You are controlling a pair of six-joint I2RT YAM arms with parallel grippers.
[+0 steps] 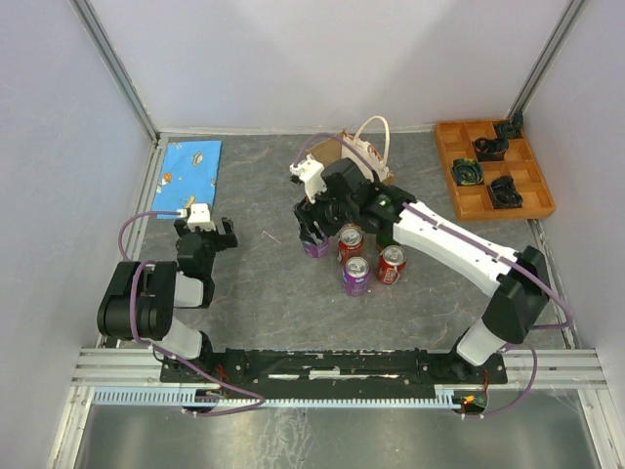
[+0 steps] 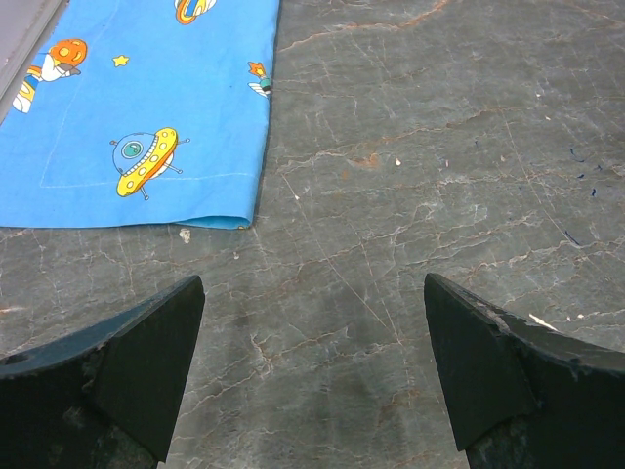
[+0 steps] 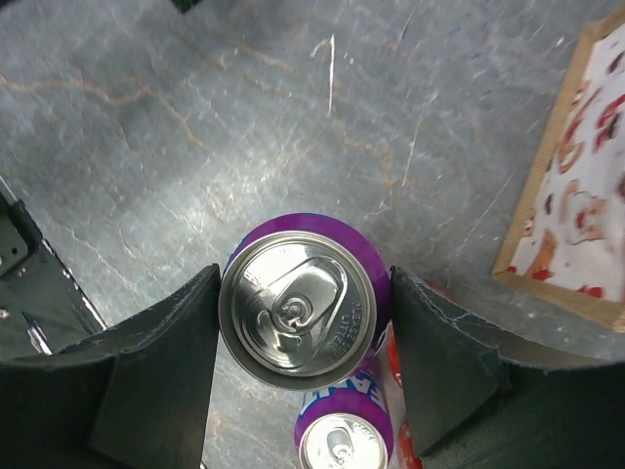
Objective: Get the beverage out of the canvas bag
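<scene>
Between right fingers [image 3: 156, 362], purple can [image 3: 298, 311]

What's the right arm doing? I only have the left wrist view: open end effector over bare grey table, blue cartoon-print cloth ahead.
Observer: The right end effector is shut on a purple metal drink can, gripping its sides.
Operator: How many cans are outside the bag?
Observer: Five: the held one, another purple can, a left red can, a right red can and a green can, clustered mid-table.
Operator: And the bag?
Observer: The tan canvas bag with cream handles stands just behind that cluster, partly hidden by the right arm.
</scene>
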